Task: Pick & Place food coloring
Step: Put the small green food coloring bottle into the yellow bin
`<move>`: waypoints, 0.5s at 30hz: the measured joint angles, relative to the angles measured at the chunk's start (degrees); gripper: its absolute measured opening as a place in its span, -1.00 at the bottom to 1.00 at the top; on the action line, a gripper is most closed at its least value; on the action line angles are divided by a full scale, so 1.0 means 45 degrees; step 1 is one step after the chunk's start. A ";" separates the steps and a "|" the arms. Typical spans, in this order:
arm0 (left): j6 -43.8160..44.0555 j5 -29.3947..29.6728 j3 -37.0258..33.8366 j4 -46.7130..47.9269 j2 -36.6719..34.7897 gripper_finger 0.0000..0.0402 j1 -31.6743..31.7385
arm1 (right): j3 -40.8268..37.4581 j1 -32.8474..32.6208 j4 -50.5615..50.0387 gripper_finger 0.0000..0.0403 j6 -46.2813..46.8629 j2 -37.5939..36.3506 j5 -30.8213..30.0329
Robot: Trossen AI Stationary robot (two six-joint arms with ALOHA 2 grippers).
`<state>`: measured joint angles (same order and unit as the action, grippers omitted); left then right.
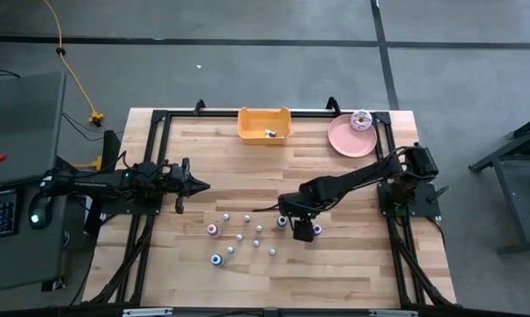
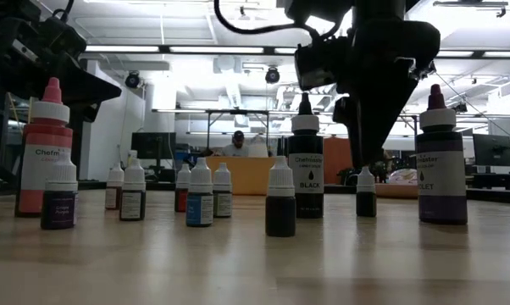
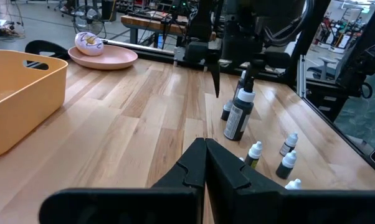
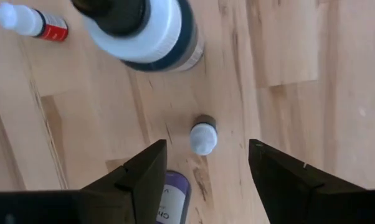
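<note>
Wood desk (image 1: pixel 335 264) underfoot, lab behind; right gripper (image 4: pixel 206 165) spread wide, hanging straight above a tiny white-capped food coloring bottle (image 4: pixel 203 137).

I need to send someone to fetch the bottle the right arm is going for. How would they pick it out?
Find the right arm's tool, hanging open over the wooden table amid the bottles. Straight below, between its fingers, stands a tiny dark bottle with a white cap. Its nearest neighbours, the black bottle and the purple-labelled bottle, are both much bigger.
</note>
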<state>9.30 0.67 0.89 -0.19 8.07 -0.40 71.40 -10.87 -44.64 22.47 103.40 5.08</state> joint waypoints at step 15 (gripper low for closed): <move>0.0001 0.0002 -0.0004 0.0000 -0.0005 -1.00 0.0005 | -0.0010 0.0005 0.0585 0.07 0.0000 0.0583 0.0322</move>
<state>9.31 0.68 0.87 -0.19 8.05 -0.38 71.35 -10.85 -42.01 22.47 106.02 6.53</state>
